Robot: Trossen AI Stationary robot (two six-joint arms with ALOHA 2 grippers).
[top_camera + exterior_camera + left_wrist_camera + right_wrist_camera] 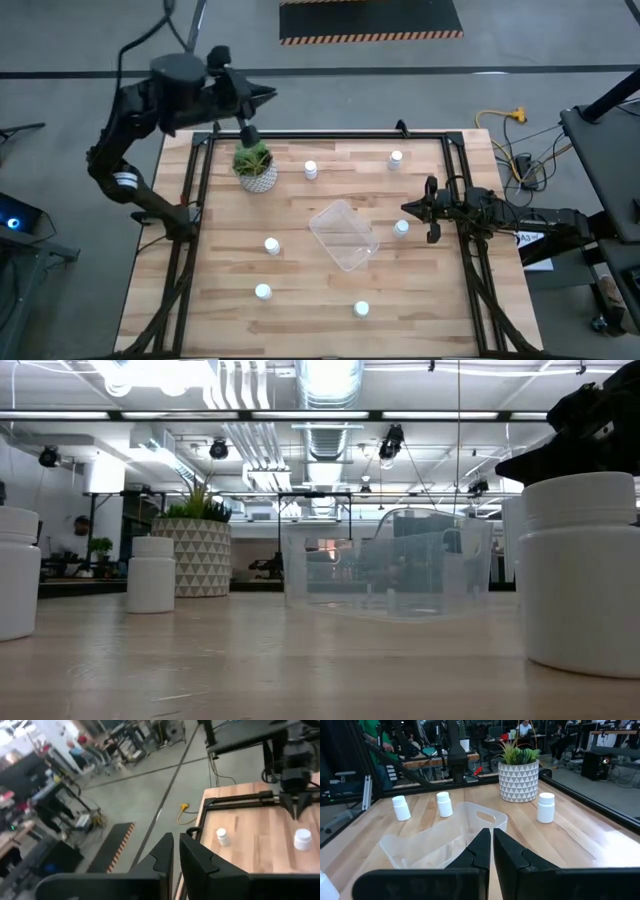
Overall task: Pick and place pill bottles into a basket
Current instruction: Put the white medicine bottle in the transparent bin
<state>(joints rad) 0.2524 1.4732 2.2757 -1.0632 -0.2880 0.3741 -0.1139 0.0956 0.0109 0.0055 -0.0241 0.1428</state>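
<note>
Six small white pill bottles stand upright on the wooden table: two at the far side [311, 170] [397, 158], one at the right [401, 228], one left of the basket [271, 245], two near the front [262, 292] [361, 309]. The clear basket [345, 235] sits empty at the middle, resting on its base; it also shows in the right wrist view [445, 840]. My right gripper [405, 208] is shut and empty, just to the right of the right bottle, pointing left toward the basket. My left gripper [270, 97] is shut and empty, raised beyond the table's far edge.
A white patterned pot with a green plant [256, 170] stands at the far left of the table. A black frame rail [330, 135] runs around the table's edges. Open wood lies between the bottles and in front of the basket.
</note>
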